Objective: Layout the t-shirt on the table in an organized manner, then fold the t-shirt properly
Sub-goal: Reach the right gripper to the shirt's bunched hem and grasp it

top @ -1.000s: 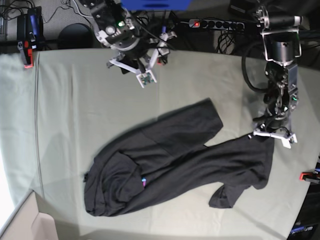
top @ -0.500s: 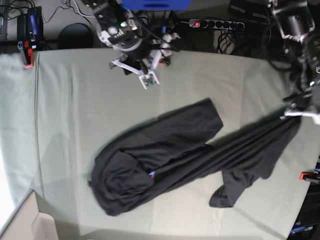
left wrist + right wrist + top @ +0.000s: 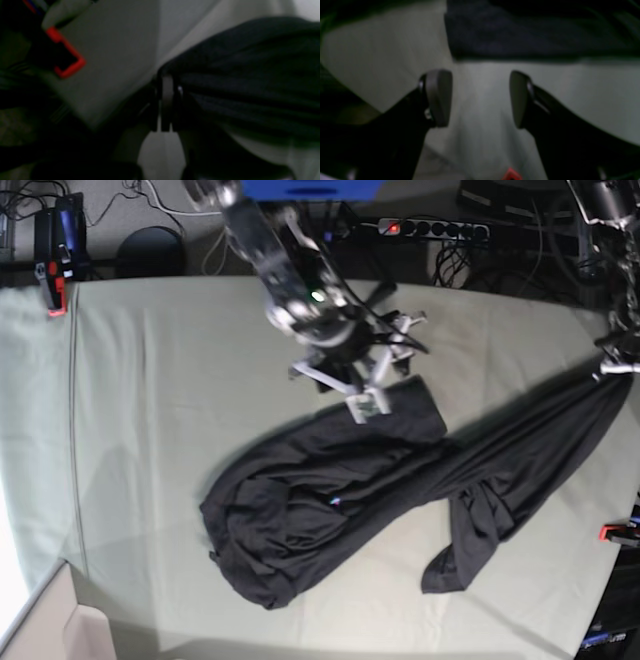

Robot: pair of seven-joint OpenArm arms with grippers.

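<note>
The dark t-shirt lies bunched at the lower middle of the table and is stretched in a long band to the right edge. There my left gripper is shut on its edge. In the left wrist view the fingers press together on the dark fabric. My right gripper hovers open over the shirt's upper flap. In the right wrist view its pads stand apart over bare cloth, with the shirt's edge just beyond them.
Red clamps sit at the table's right edge and far left corner; one clamp shows close to my left gripper. A power strip and cables lie behind the table. A cardboard box corner is at the lower left.
My left gripper closed on the shirt's edge and pulled it right, stretching the shirt. My right arm swung from the far edge down to the shirt's upper flap.
</note>
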